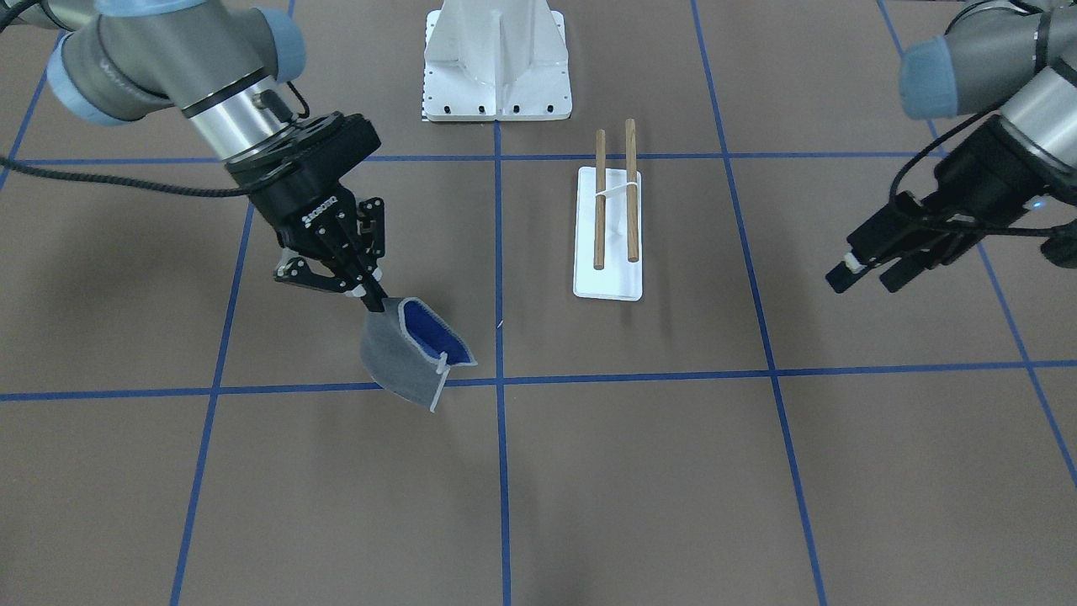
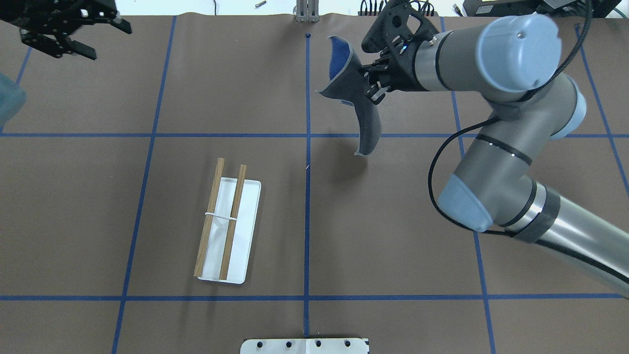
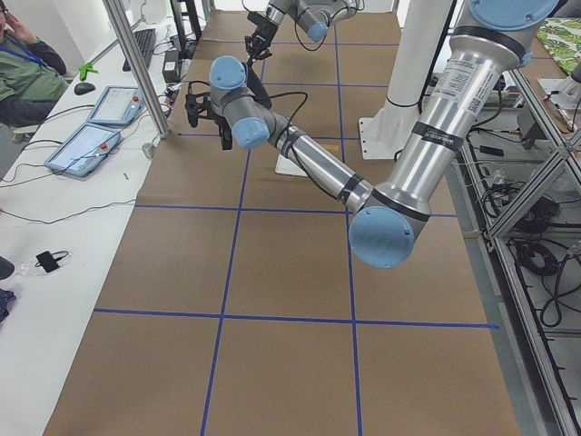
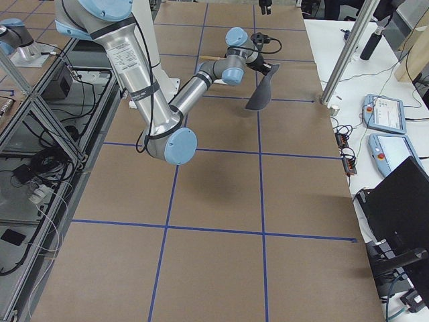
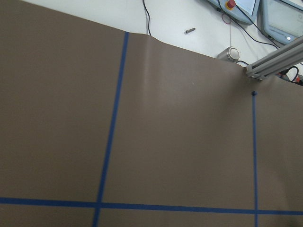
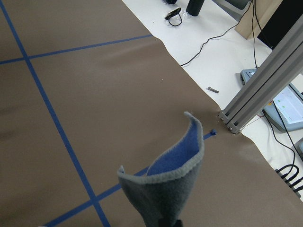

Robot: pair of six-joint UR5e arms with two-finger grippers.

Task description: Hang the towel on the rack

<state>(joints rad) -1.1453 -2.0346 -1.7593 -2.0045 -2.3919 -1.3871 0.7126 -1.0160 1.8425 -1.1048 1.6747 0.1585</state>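
Right arm (image 2: 496, 64) holds the towel (image 2: 366, 118) up in the air, well apart from the rack (image 2: 228, 231).
Its right gripper (image 1: 370, 299) is clenched on 1 upper corner of the cloth. The left gripper (image 1: 867, 273) hangs released and empty on the far side of the rack, also well apart from it. The rack stands across the table's centre line from the towel, on the robot's left half and closer to the robot's base. Its 2 wooden rods run roughly front to back, slightly slanted, so the cloth would likely have to travel sideways and drape across them. The towel hangs curled from the pinch, grey outside, blue inside, with a pale stitched edge, and seems clear of the table.
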